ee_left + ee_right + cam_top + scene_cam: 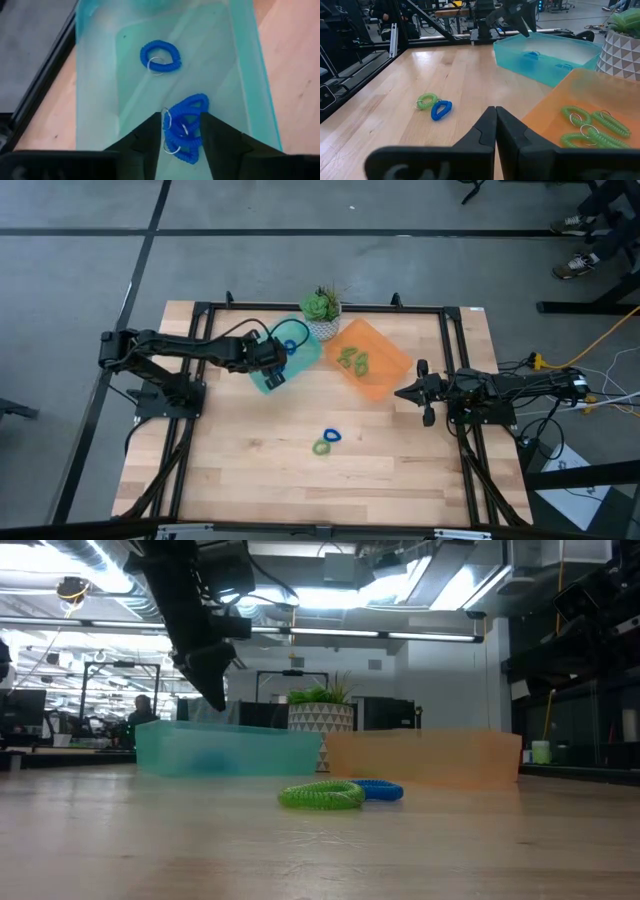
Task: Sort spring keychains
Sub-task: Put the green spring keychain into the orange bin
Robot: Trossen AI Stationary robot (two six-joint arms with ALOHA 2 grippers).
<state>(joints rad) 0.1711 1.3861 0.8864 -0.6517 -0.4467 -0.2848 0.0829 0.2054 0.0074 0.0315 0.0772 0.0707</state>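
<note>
My left gripper [180,116] hangs open over the teal tray [95,100], fingers pointing down, above its rim in the low view [216,698]. Under it, three blue spring keychains [184,131] lie on the tray floor, and another blue one [160,55] lies farther along. My right gripper [495,120] is shut and waits level beside the orange tray [388,376], which holds green keychains [592,127]. One green keychain [321,447] and one blue keychain [332,436] lie touching on the bare table, between the trays and the table's near edge.
A potted plant [322,308] in a patterned white pot stands behind the two trays at the table's far edge. A black frame [450,350] runs around the tabletop. Open wood lies around the two loose keychains.
</note>
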